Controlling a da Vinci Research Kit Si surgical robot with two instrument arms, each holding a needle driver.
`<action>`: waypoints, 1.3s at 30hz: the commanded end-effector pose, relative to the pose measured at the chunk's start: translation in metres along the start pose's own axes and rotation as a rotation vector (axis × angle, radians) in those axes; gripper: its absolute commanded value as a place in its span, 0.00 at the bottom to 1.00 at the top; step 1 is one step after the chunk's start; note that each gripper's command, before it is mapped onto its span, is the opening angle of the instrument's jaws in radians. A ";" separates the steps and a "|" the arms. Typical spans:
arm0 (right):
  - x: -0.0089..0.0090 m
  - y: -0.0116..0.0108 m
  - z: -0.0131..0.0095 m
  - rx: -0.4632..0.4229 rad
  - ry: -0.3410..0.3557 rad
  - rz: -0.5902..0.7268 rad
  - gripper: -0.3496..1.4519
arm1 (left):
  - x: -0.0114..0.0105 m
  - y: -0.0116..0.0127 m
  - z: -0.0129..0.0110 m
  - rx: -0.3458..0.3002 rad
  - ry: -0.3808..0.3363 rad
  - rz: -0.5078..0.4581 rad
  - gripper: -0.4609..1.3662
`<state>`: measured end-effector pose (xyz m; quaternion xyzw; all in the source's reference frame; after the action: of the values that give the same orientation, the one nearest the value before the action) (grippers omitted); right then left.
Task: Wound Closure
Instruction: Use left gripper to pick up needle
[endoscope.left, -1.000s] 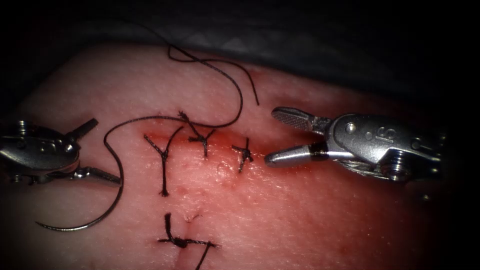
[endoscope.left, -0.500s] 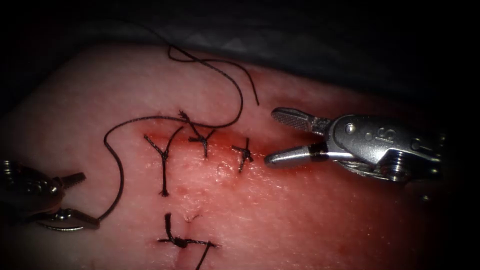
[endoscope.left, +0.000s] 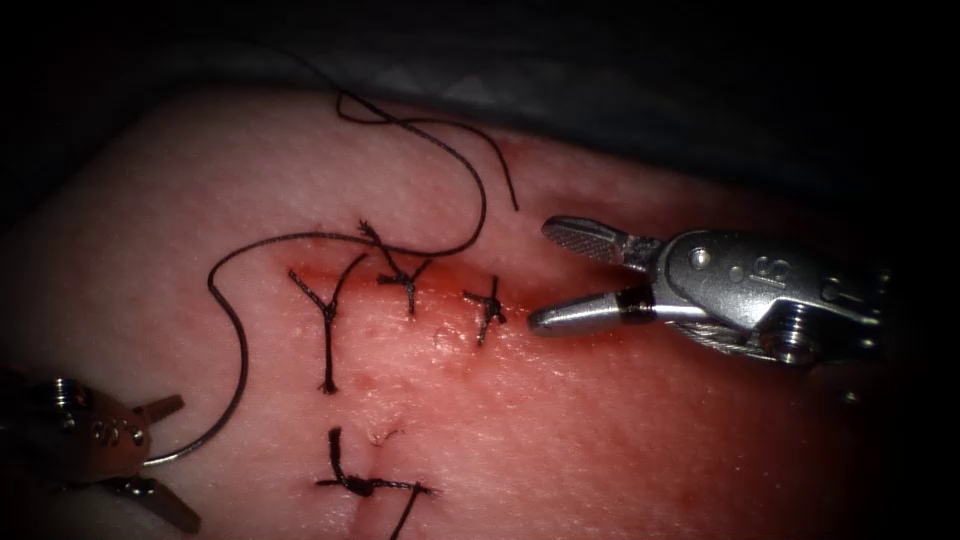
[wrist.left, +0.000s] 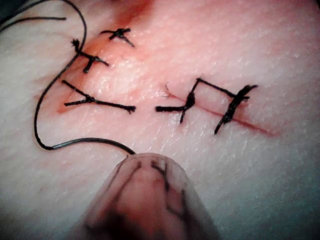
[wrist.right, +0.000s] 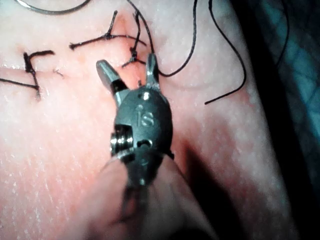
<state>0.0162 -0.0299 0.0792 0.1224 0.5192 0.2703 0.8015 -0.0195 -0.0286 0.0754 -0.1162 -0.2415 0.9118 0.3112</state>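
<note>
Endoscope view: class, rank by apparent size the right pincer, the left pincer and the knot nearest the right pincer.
1. Right pincer
2. Left pincer, partly cut off at the edge, so unsure
3. Knot

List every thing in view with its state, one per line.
Needle: out of the tissue, lying left of the cut.
Thread: slack, looping over the tissue.
Stitches: tied.
Left pincer: open, astride the needle, not clamped.
Right pincer: open, empty, right of the stitches.

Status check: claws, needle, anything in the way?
Left claw open, needle lying free on tissue beside it. Right claw open, empty, right of stitches. Thread loops loose.
</note>
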 end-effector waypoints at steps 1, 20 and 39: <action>0.0000 0.0000 0.0000 0.003 0.000 0.000 0.78 | 0.0001 -0.0004 -0.0002 -0.010 -0.001 -0.004 0.24; 0.0000 -0.0002 0.0000 -0.013 -0.006 0.083 0.77 | 0.0057 -0.0039 -0.0025 0.089 0.248 -0.018 0.06; 0.0000 -0.0002 -0.0014 -0.112 0.083 0.484 0.74 | 0.0144 -0.0031 -0.0074 0.303 0.546 0.077 0.06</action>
<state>0.0147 -0.0301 0.0786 0.1835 0.4902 0.4869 0.6992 -0.0264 -0.0147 0.0695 -0.3172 -0.0047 0.8842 0.3429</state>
